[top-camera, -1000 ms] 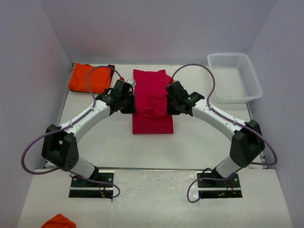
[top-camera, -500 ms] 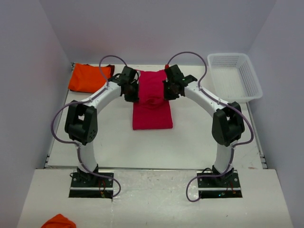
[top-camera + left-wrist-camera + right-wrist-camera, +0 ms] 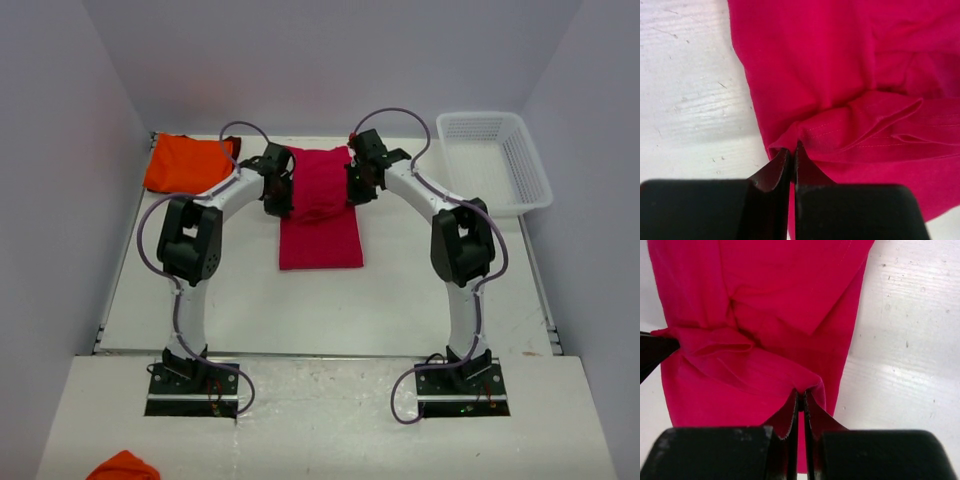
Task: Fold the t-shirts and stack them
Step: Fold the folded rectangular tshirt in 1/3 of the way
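A: Start closest to us. What do you see?

B: A bit of orange cloth (image 3: 122, 467) at the near left corner, well short of the crimson-pink t-shirt (image 3: 320, 240).

A: And the hands?

B: The left hand (image 3: 792, 150) is closed tight, pinching a folded hem at the shirt's left edge. The right hand (image 3: 801, 397) is clamped the same way on the right edge.

A: Where is the shirt?

B: Flat on the worktop (image 3: 400, 300), mid-way across, with its pinched layer doubled over the far half.

A: What has changed since a second ago?

B: Both arms have stretched out, carrying the pinched fold farther along the shirt.

A: What is beyond it?

B: The orange t-shirt (image 3: 185, 163) lies far left of the crimson one, and the basket (image 3: 480, 170) sits far right.
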Robot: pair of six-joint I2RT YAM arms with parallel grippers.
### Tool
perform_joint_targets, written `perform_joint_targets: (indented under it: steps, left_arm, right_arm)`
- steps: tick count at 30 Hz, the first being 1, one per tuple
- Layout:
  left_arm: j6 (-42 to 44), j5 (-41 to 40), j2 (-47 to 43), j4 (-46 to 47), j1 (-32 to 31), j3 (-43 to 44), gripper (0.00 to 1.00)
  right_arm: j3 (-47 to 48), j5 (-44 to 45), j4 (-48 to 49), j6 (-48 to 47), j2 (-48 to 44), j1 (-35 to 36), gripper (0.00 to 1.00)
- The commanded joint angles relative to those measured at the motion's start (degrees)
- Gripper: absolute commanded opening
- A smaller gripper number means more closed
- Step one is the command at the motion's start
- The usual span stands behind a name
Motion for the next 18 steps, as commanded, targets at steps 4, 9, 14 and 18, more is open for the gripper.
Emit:
perform_joint_targets:
  steps: [4,9,14,18]
  left_arm:
    - [2.82,-3.18,1.86,4.39,0.95,4.25,0.19]
    - [5.8,-10.11,0.28,10.72,0.78,7.4,0.6]
    - [9.66,-19.4,-7.35,12.93,-0.62,15.67,0.79]
    - [5.2,-13.83,-11.49,5.65,-0.54,18.49,0.86]
  right_arm:
    - [9.56,-4.23,-1.29,-3.46,6.79,-2.49,0.0]
    - [18.89,0.32,-4.11,-6.79,11.46,-3.11,0.57]
    - [32.94,9.01,-8.92,-11.54,12.16,-3.54,0.8]
    - [25.1,10.44,-9.66,-9.36,4.28,-3.2,0.82]
